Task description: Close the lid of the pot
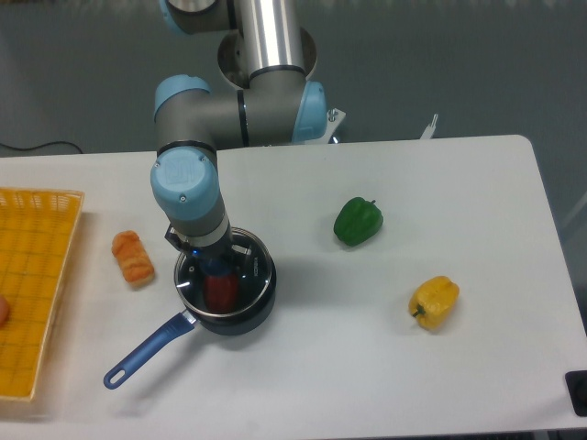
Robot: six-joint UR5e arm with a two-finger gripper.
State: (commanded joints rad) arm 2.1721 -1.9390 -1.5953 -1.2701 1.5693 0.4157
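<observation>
Pot lid, a round clear glass disc with a thin silver rim point(268, 280), sits level over the small dark navy saucepan point(240, 320) left of centre on the white surface point(367, 367), its rim lined up with the pan's. From the left: a yellow woven plastic basket point(32, 284) lies at the surface's left edge, with something reddish just showing at its left side. Beside it, apart from the basket, rests an orange ridged piece of bread. Next comes the saucepan, its long bright-blue handle point(147, 351) pointing down and to the left. A red object point(221, 291) shows through the glass inside it. The gripper point(216, 266) reaches straight down onto the middle of the lid; the wrist hides the fingers and the knob, so I cannot tell whether it is clamped or released. Well to the right lies a green bell pepper point(358, 221), and further right and nearer, a yellow bell pepper point(434, 302).
</observation>
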